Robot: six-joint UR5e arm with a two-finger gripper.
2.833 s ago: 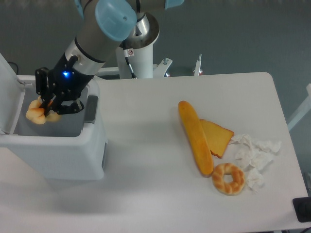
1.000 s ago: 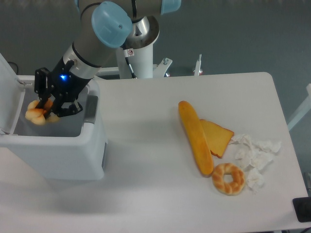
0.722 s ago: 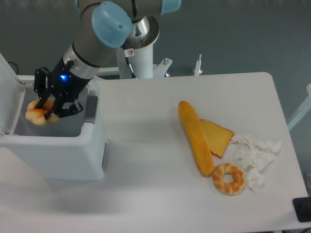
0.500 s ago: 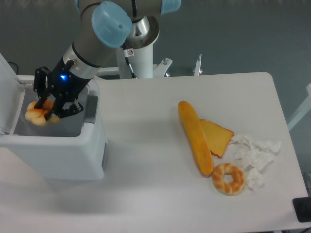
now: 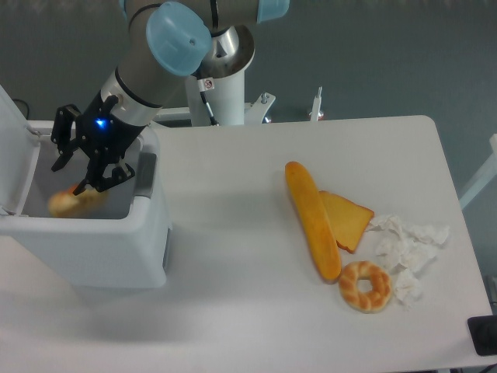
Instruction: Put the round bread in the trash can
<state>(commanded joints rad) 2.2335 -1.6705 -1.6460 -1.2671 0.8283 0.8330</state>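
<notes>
The round bread (image 5: 74, 203) shows as a blurred golden lump inside the open trash can (image 5: 101, 252), low in its pale grey interior near the front wall. My gripper (image 5: 78, 169) hovers just above it, over the bin's opening, with its black fingers spread open and nothing between them. The bread hangs free of the fingers. The bin's white lid (image 5: 14, 148) stands raised at the far left.
A long baguette (image 5: 312, 220), a toast slice (image 5: 348, 220), a ring-shaped bread (image 5: 365, 286) and crumpled white tissue (image 5: 409, 245) lie on the right half of the white table (image 5: 233, 256). The arm's base post (image 5: 225, 85) stands behind the table.
The gripper, shut on the round bread over the bin until half a second ago, has opened. The bread has dropped lower into the trash can and is motion-blurred.
</notes>
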